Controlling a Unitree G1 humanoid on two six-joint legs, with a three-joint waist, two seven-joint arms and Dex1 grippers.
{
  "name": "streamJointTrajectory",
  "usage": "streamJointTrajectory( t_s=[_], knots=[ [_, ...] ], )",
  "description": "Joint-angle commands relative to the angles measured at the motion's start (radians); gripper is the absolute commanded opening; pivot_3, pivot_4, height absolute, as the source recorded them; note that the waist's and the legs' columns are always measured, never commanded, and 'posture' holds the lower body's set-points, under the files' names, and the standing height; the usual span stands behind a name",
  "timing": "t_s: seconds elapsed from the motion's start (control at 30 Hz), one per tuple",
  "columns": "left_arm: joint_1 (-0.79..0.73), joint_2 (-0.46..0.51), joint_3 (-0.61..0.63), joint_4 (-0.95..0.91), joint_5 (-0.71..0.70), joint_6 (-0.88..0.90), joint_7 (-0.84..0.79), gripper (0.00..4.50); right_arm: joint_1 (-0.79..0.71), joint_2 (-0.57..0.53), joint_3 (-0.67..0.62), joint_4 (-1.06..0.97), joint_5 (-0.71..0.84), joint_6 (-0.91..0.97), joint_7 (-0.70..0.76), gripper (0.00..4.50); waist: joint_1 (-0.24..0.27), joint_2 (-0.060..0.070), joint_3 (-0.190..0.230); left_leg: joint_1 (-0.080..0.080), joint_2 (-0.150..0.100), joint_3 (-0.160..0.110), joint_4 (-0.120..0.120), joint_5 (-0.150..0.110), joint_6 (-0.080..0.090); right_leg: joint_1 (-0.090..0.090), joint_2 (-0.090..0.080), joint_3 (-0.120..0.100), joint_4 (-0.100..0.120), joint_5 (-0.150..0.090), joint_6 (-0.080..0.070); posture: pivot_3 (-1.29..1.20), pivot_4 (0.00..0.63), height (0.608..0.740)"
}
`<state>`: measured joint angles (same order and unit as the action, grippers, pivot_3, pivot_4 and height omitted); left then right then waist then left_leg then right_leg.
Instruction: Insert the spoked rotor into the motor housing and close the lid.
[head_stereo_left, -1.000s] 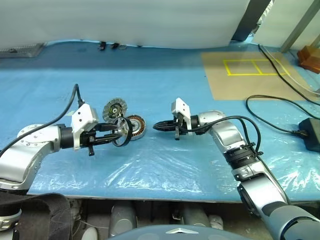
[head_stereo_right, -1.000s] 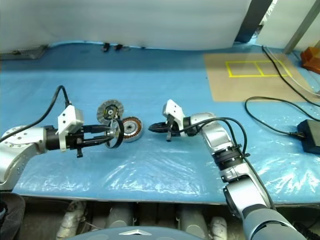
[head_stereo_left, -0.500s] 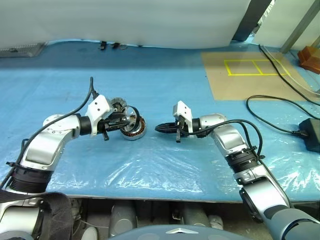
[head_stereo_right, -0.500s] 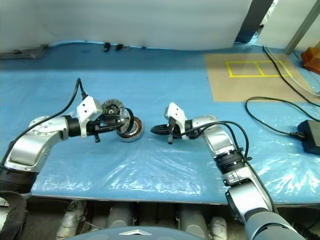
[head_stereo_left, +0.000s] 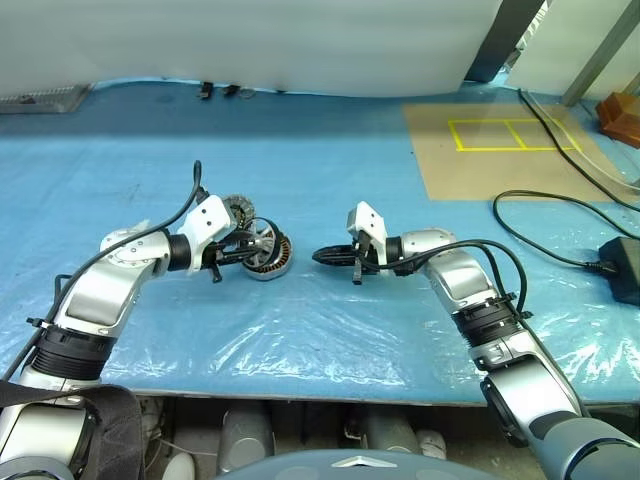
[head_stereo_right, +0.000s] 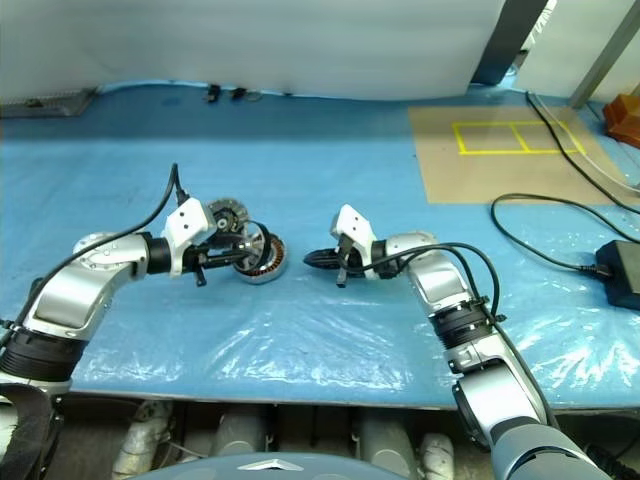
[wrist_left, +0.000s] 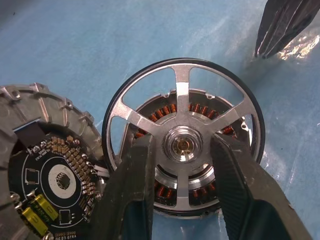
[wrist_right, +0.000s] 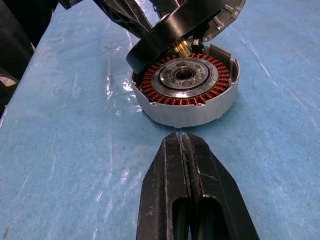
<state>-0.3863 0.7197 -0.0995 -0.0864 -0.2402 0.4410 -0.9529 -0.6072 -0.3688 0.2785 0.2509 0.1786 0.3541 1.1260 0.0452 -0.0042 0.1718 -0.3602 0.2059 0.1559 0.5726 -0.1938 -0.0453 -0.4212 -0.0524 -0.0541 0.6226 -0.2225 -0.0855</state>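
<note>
My left gripper is shut on the spoked rotor, a black-rimmed ring with silver spokes, pinching it at the hub. The rotor hangs tilted just above the motor housing, a round silver casing with copper windings lying on the blue sheet. One edge of the rotor is low over the windings. The lid, a finned round part with a circuit board inside, lies right behind the housing, partly hidden by my left gripper. My right gripper is shut and empty, pointing at the housing from a short way to its right.
The table is covered with a blue plastic sheet that wrinkles near the front edge. A brown board with yellow tape lies at the back right. Black cables and a black box sit at the far right.
My left arm has carried the rotor away from me and to the right, from beside the housing to just over it. The right gripper has stayed in place.
</note>
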Motion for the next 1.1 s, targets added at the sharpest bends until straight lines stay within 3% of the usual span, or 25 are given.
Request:
streamJointTrajectory(
  t_s=[0.03,0.8,1.1],
  knots=[
    [-0.003,0.011,0.002,-0.026,0.004,0.004,-0.007,1.29,0.001,-0.005,-0.018,-0.043,0.017,-0.007,-0.002,0.0,0.0,0.0,0.0,0.0,0.0,0.0,0.0,0.0,0.0,0.0,0.0,0.0,0.0,0.0,0.0,0.0,0.15,0.74],
    [0.012,0.0,-0.027,-0.002,0.042,0.021,-0.009,1.29,0.006,-0.003,-0.015,-0.054,0.015,-0.008,-0.017,0.0,-0.001,0.0,0.0,0.0,0.0,-0.001,0.0,0.0,0.0,0.0,0.0,0.0,0.0,0.0,0.0,0.0,0.15,0.74],
    [-0.016,-0.061,0.036,-0.011,-0.007,0.051,0.038,4.33,0.01,-0.006,-0.016,-0.049,0.012,-0.012,-0.022,0.0,0.001,0.0,0.0,-0.001,0.0,-0.002,0.0,0.0,0.0,0.0,0.0,-0.001,-0.001,0.0,0.0,0.0,0.15,0.74]
  ],
)
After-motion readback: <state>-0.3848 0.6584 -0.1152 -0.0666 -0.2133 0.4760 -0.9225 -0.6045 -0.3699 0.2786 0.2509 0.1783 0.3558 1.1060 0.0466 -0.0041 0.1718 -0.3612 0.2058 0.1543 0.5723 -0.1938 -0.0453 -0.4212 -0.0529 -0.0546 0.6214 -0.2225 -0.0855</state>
